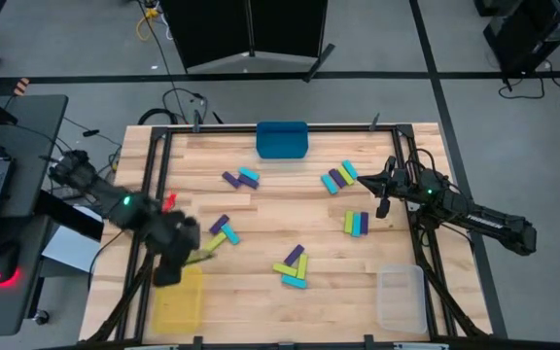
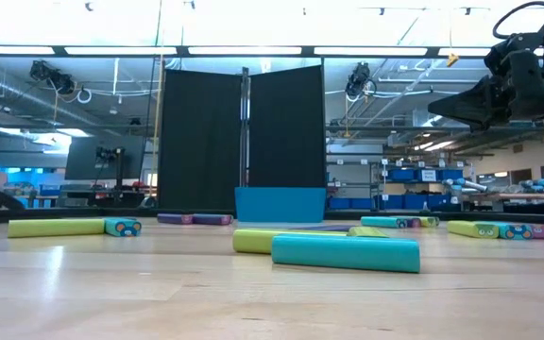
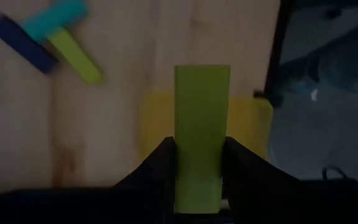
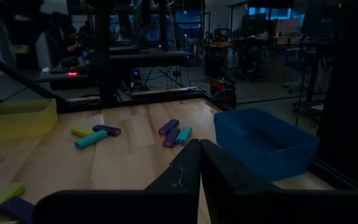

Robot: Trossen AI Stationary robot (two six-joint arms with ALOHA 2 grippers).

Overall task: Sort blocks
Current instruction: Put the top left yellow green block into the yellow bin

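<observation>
My left gripper [image 3: 197, 163] clamped on lime block [image 3: 201, 130], long axis pointing forward out of fingers, still moving, high over back edge of yellow bin [image 1: 178, 297] near table's left front. Right gripper [image 4: 200, 163] closed, empty, waiting high by right edge; other blocks [image 1: 293, 266] scattered mid-table

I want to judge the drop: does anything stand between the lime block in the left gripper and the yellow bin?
Nothing visible does. The left gripper holds the lime block at the yellow bin, whose inside shows no obstruction in the left wrist view.
</observation>
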